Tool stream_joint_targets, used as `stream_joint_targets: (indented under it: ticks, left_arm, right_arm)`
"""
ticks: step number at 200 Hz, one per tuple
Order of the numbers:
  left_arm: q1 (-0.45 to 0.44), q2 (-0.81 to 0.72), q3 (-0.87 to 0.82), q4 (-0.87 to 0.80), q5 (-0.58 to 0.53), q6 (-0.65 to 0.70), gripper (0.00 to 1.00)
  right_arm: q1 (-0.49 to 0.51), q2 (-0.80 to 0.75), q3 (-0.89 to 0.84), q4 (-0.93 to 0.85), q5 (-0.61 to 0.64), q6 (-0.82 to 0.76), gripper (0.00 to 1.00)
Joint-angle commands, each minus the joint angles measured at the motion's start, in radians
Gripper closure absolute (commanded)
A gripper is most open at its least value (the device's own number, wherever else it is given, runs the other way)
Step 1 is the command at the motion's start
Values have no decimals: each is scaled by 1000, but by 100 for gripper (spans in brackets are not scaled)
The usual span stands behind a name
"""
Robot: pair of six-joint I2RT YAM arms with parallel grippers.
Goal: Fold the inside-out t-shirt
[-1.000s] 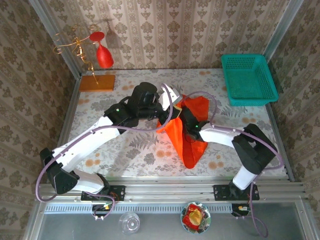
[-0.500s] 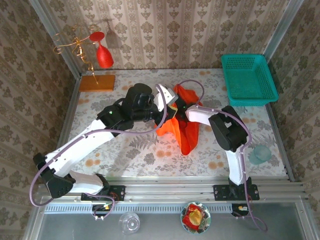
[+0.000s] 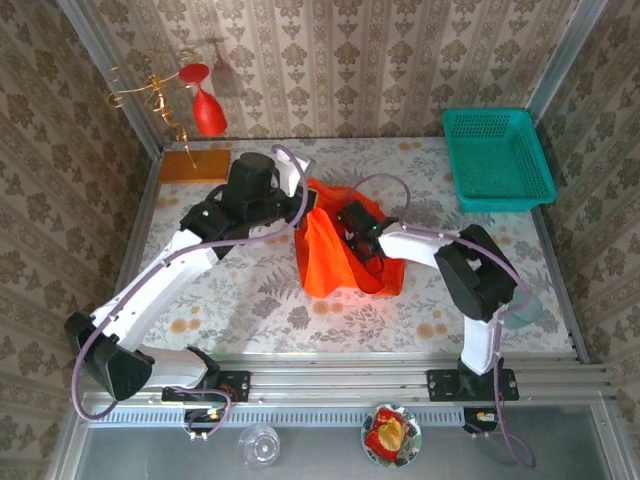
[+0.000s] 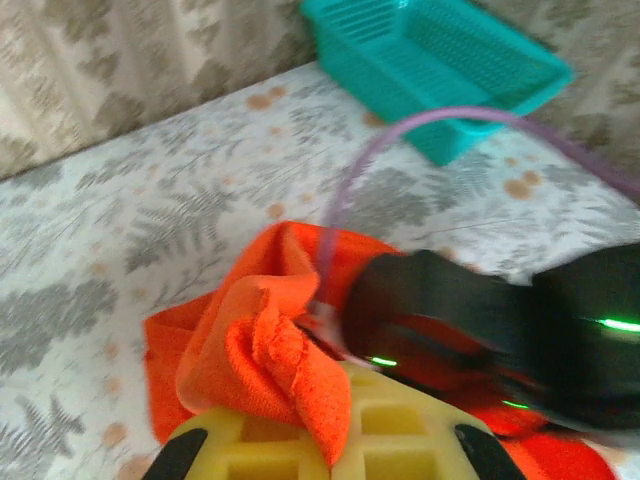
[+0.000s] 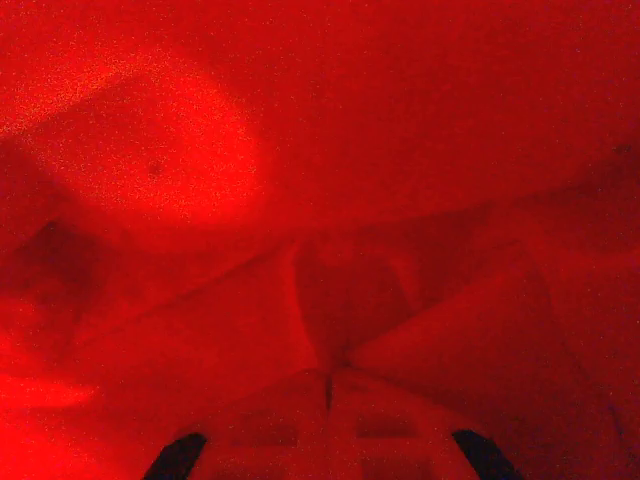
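Observation:
The inside-out t-shirt (image 3: 328, 258) is a bright orange-red bunch of cloth in the middle of the table. My left gripper (image 3: 303, 197) is at its upper left edge. In the left wrist view the yellow fingers (image 4: 400, 440) are shut on a bunched fold of the t-shirt (image 4: 270, 350). My right gripper (image 3: 358, 232) is buried in the cloth from the right, its black body (image 4: 480, 320) close in front of the left one. In the right wrist view everything glows red under the t-shirt (image 5: 330, 180), and the right gripper (image 5: 328, 385) is shut with cloth folds running into its tips.
A teal basket (image 3: 497, 158) stands at the back right and is also in the left wrist view (image 4: 440, 60). An orange-brown board (image 3: 193, 165) lies at the back left, below a red wine glass (image 3: 208, 112) on a wire stand. A clear glass object (image 3: 520, 308) sits near the right edge.
The right gripper's jaws went from open to shut inside the cloth. The left gripper carried its fold back and to the left, and the t-shirt now bunches lower between the arms.

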Motion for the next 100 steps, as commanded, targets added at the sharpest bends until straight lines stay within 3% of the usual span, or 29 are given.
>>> stream_joint_targets:
  ticks: [1, 59, 100]
  left_arm:
    - [75, 42, -64, 34, 25, -49, 100]
    - [180, 107, -257, 188, 110, -130, 100]
    - [277, 112, -422, 324, 161, -218, 100]
  right_arm:
    - [40, -149, -33, -62, -95, -39, 100]
    - [68, -426, -63, -43, -270, -64, 100]
    - [68, -616, -58, 24, -310, -67, 100]
